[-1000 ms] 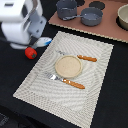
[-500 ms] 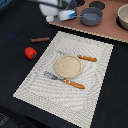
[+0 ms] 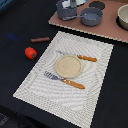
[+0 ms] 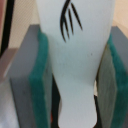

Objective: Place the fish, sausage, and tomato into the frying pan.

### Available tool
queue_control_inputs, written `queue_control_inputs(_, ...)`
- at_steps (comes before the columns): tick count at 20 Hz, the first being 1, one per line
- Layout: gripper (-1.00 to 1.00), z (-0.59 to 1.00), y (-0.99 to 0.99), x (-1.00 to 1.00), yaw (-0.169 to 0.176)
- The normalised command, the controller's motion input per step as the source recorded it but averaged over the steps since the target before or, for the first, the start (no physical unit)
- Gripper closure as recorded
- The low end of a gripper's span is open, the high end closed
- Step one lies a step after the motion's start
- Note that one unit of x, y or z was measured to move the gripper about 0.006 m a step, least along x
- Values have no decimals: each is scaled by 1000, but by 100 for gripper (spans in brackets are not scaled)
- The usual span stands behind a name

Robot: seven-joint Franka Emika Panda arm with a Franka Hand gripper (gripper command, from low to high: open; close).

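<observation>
In the wrist view my gripper (image 4: 74, 80) is shut on the white fish (image 4: 75, 45), which has dark fin lines and sits between the green pads (image 4: 38, 85). In the exterior view only a bit of the gripper (image 3: 75, 2) shows at the top edge, above the grey pot (image 3: 65, 10) and just beside the frying pan (image 3: 92, 16). The pan's thin handle points to the exterior view's left. The red tomato (image 3: 30, 52) and the reddish-brown sausage (image 3: 40, 39) lie on the dark table, left of the placemat.
A striped placemat (image 3: 95, 65) holds a tan plate (image 3: 68, 66), an orange-handled knife (image 3: 86, 58) and a fork (image 3: 67, 81). A brown board (image 3: 110, 31) carries the pot, the pan, a black disc (image 3: 97, 5) and a beige bowl (image 3: 123, 17).
The arm has gone from beside the tomato at the exterior view's left up to the top edge over the pot and pan, carrying the fish. Tomato and sausage have not moved.
</observation>
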Motion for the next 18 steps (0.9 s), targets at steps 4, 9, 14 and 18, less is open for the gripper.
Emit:
queue_control_inputs(4,100,21,834,732,0)
queue_control_inputs(9,100,0,829,731,0)
queue_control_inputs(14,100,0,822,717,0)
queue_control_inputs(18,100,-51,848,587,1)
